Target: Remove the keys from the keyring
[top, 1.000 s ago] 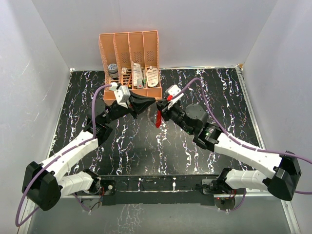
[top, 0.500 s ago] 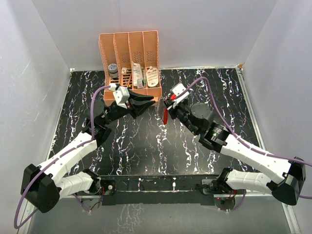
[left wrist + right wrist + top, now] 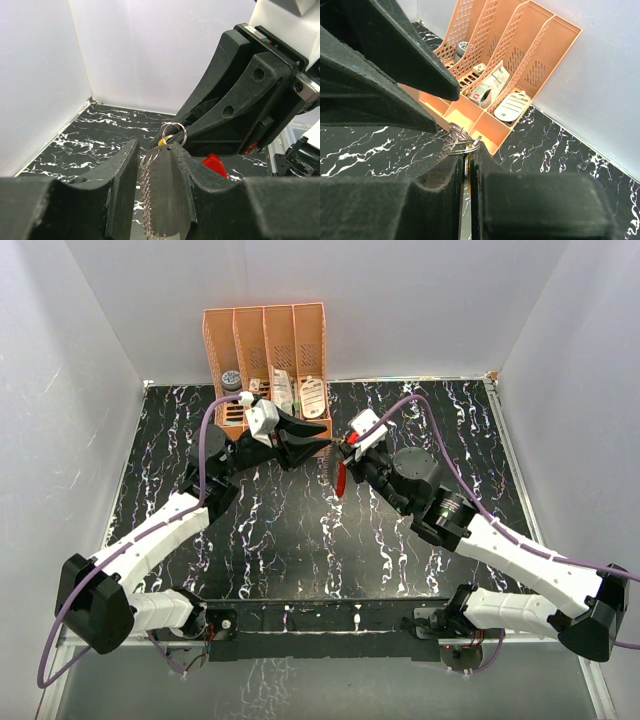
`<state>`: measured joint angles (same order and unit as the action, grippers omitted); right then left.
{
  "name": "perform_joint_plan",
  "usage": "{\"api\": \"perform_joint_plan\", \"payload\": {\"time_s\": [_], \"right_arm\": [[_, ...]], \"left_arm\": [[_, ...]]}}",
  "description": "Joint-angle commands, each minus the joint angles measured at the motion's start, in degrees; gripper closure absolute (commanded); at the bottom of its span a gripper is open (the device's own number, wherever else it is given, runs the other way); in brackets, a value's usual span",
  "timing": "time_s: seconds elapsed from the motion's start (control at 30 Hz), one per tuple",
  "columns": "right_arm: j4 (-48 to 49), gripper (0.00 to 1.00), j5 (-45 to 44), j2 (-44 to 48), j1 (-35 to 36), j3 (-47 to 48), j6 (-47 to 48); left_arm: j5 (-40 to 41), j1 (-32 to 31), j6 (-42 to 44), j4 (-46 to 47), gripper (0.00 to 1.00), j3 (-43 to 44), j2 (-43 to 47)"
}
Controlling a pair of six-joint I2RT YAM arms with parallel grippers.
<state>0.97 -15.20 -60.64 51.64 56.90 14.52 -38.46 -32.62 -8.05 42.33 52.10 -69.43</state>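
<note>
The keyring is a cluster of thin wire rings lying across the tips of my right gripper, which is shut on it. A yellowish key shows in the slit between those fingers. The red tag hangs below that gripper. My left gripper is open, its tips just short of the rings. A flat grey serrated blade on a small ring leans on its right finger, with a gap to the left finger. The key's yellow bit and the tag show beyond.
An orange slotted rack stands at the back wall just behind both grippers, holding small boxes and a white oval item. White walls close in the black marbled table on three sides.
My left gripper's jaws have opened and that arm has shifted right, toward the rack. The right gripper with the rings and red tag moved slightly right, then held still.
</note>
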Motion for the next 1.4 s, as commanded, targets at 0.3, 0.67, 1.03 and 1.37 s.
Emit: {"api": "perform_joint_plan", "payload": {"time_s": [0.3,0.67,1.03,1.37], "right_arm": [[2.97,1.00,-0.37,0.40,0.10,3.14,0.35],[3.27,1.00,0.92,0.47,0.13,2.94,-0.53],[2.92,1.00,2.36,0.27,0.30,2.87,-1.58],[-14.73,1.00,3.21,-5.71,0.69,16.06,-3.63]], "left_arm": [[-10.47,0.08,2.90,-0.41,0.64,3.21,-1.32],[-11.38,-0.37,1.14,2.82,0.67,2.99,-3.33],[-10.69,-0.62,1.22,4.59,0.66,3.29,-5.49],[-10.27,-0.63,3.44,1.28,0.91,4.23,-5.91]]}}
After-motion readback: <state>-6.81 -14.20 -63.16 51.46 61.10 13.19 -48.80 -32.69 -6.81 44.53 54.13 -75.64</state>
